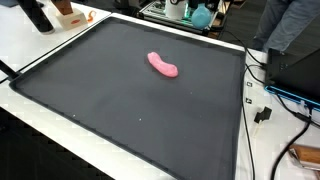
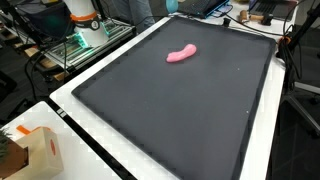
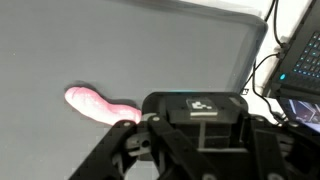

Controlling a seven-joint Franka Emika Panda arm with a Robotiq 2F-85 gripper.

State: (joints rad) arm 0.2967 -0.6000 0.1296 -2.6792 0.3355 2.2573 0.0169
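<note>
Pink curved piece [image 1: 163,65] is seen lying flat on the black mat [image 1: 120,110], in the mat's far half in both exterior views [image 2: 181,54] and well apart from every edge of the mat. In the wrist view the piece [image 3: 95,103] is found on the mat [image 3: 150,50] just beside the black object held in the gripper, off to one side rather than under its middle, with one end hidden behind the linkage. The fingertips are cut off by the frame, but the jaws are apart; the black object is clamped between them. The gripper is not shown in either exterior view, so its height above the mat cannot be judged. Trouble is judged most likely from that sideways offset: a rounded piece met by one finger only could be rolled or pushed across the mat instead of being held. A further risk is posed by the cables [image 3: 265,70] and the laptop [image 3: 300,70] just beyond the mat's edge, which could be snagged by a wide swing.
</note>
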